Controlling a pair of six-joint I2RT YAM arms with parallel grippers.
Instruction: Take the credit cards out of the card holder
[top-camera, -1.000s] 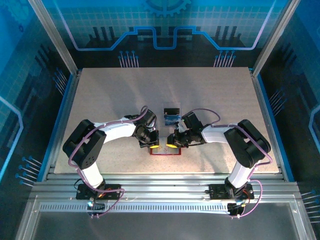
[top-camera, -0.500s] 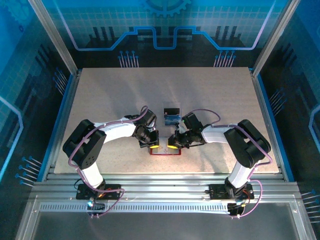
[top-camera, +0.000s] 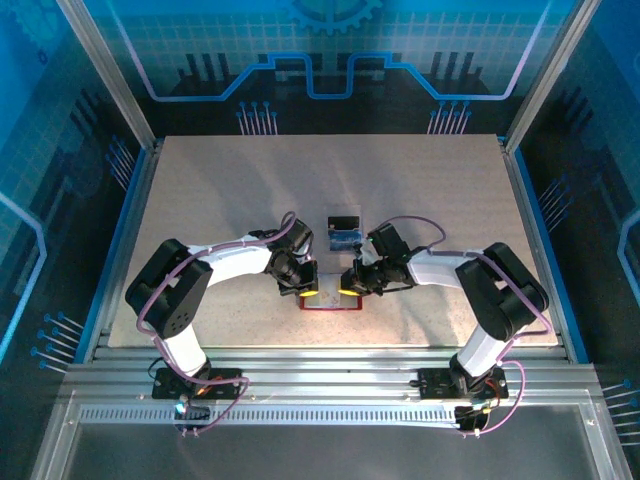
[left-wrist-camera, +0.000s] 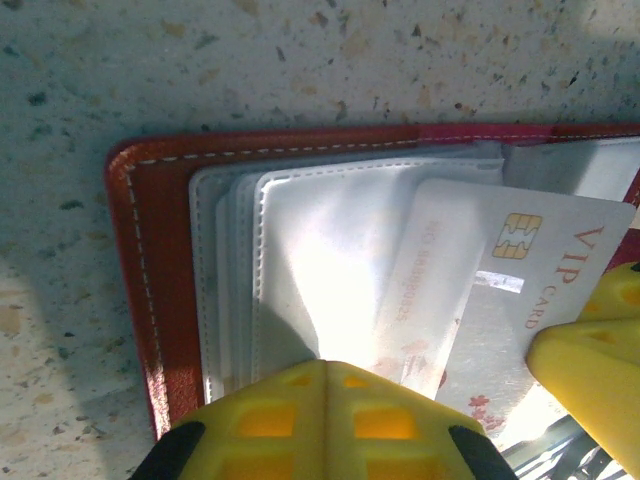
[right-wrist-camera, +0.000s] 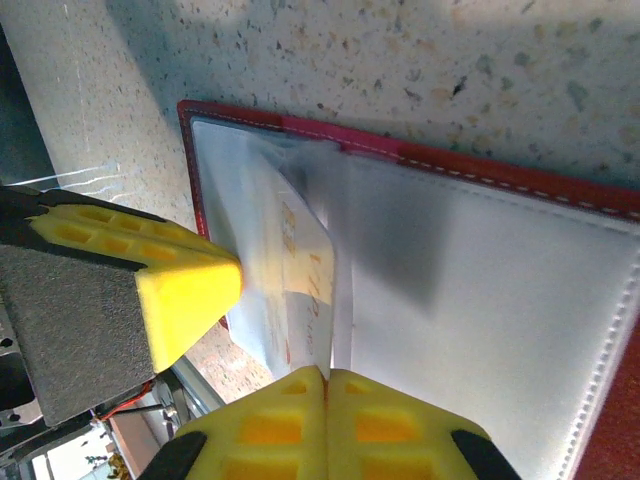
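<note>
Near the front edge of the table, between the two arms, the card holder lies open and flat with its clear pockets facing up. The left gripper has its jaws closed together and bears down on the pockets, which I take as pinning the holder. The right gripper is closed too, its tips meeting on the edge of the pale card, which sits skewed and partly out of its pocket. It looks pinched, though so thin a thing is hard to be sure of. The step in hand, then, is drawing this card out. The next move calls for a straight pull along the pocket mouth with the left pressing firm, or the holder may drag along. Just beyond the holder lie a blue card and a dark card, both apart from it. The two grippers work close together, so their fingers could knock
</note>
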